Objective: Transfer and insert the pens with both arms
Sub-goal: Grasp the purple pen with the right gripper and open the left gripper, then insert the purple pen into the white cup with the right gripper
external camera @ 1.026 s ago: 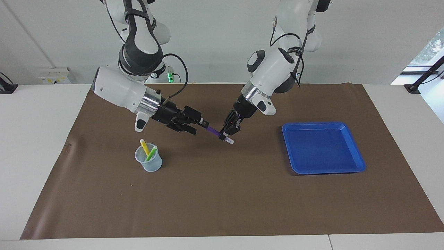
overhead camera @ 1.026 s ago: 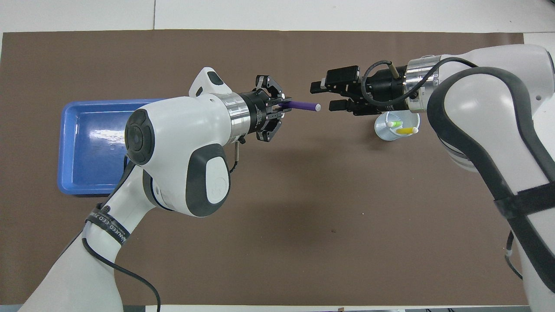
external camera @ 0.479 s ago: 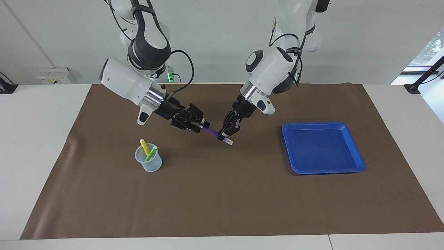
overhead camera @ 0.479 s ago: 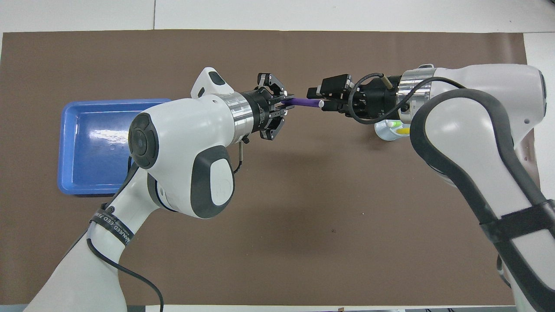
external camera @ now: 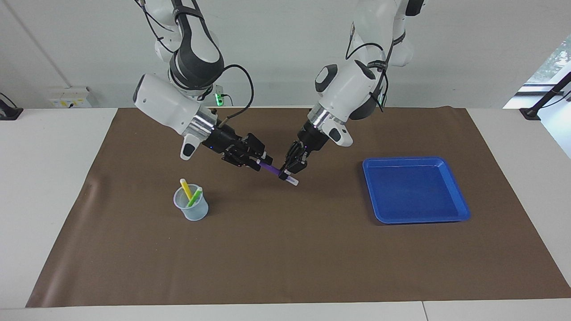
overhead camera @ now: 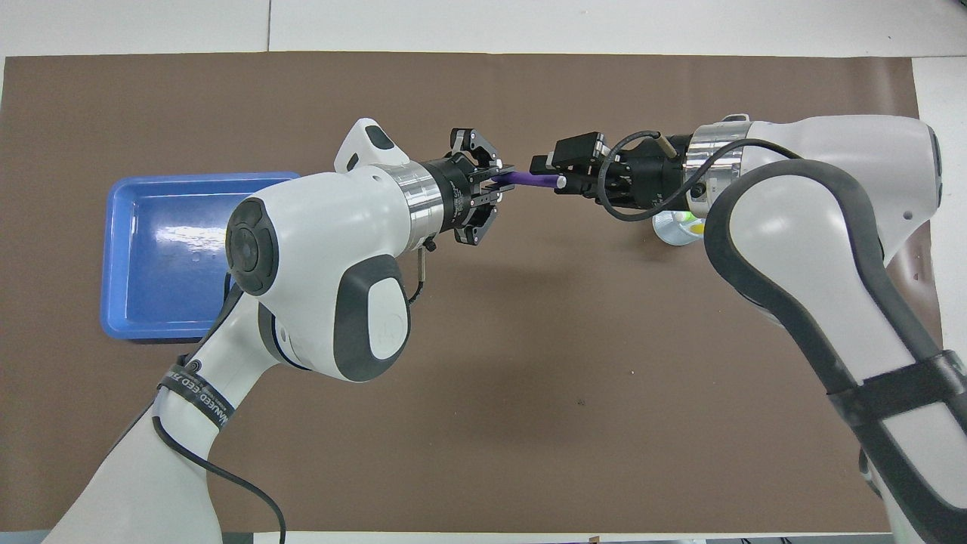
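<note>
Left gripper (external camera: 289, 171) clamped on purple pen (external camera: 269, 168); right gripper (external camera: 262, 161), at its 10 o'clock, fingers straddling the pen's end, grip can't tell.

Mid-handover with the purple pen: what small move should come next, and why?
Probably the right gripper should shut on the purple pen. The left gripper holds the pen near its pale end above the mat, and the right gripper's fingers already flank the pen's free end. The yellow pen and green pen stand in the cup.
</note>
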{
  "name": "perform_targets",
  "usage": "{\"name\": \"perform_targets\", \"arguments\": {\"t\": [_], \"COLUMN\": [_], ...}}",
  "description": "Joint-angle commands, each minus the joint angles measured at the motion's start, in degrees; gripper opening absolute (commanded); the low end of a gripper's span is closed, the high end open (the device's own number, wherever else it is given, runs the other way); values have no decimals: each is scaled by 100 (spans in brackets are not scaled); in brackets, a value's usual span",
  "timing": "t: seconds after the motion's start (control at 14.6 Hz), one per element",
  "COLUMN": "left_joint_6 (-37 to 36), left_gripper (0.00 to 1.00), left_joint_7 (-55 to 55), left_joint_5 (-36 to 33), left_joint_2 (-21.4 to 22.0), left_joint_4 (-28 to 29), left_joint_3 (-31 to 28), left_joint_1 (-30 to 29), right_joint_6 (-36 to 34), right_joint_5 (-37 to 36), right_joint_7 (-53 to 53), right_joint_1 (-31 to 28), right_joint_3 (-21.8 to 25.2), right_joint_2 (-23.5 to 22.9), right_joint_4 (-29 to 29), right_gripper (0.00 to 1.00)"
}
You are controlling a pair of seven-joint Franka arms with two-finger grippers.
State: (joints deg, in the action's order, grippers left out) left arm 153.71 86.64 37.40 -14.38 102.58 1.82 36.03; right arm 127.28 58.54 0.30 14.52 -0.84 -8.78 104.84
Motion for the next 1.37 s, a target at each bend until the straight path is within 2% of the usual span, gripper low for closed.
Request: {"name": "perform_targets", "arguments": {"t": [0.0,0.27,0.48,0.55,0.82,0.89,0.96,1.03,1.16,1.3], "left_joint_6": [106,106,106,106,98,80,80,28,-8,-165], "left_gripper": [0,0,0,0,0,4,84,100,100,100], "left_joint_7": [54,54,54,54,-15,-77,-121,-269,-892,-1437], "left_joint_5": [101,101,101,101,92,49,31,13,4,4], "left_joint_2": [-91,-91,-100,-100,-100,-100,-100,-91,-83,-30], "left_joint_4": [-106,-98,-98,-89,-80,-71,-63,-54,-1,130], "left_joint_3": [-86,-86,-86,-86,-86,-86,-94,-103,-103,-121], "left_joint_1": [115,106,106,114,106,97,97,97,44,18], "right_joint_6": [95,95,95,95,25,7,7,-2,-369,-1018], "right_joint_5": [149,149,149,149,149,140,140,106,-130,-1268], "right_joint_7": [-74,-74,-83,-74,-65,-74,-65,-82,-91,-100], "right_joint_1": [-2,25,16,16,-37,-54,-63,-72,-220,-527], "right_joint_3": [-30,-22,-30,-22,-22,-22,-22,-22,13,5], "right_joint_2": [78,78,78,78,78,70,61,52,-27,-185], "right_joint_4": [116,116,116,116,116,98,72,55,-147,-725], "right_gripper": [56,53,20,1,0,0,0,0,0,0]}}
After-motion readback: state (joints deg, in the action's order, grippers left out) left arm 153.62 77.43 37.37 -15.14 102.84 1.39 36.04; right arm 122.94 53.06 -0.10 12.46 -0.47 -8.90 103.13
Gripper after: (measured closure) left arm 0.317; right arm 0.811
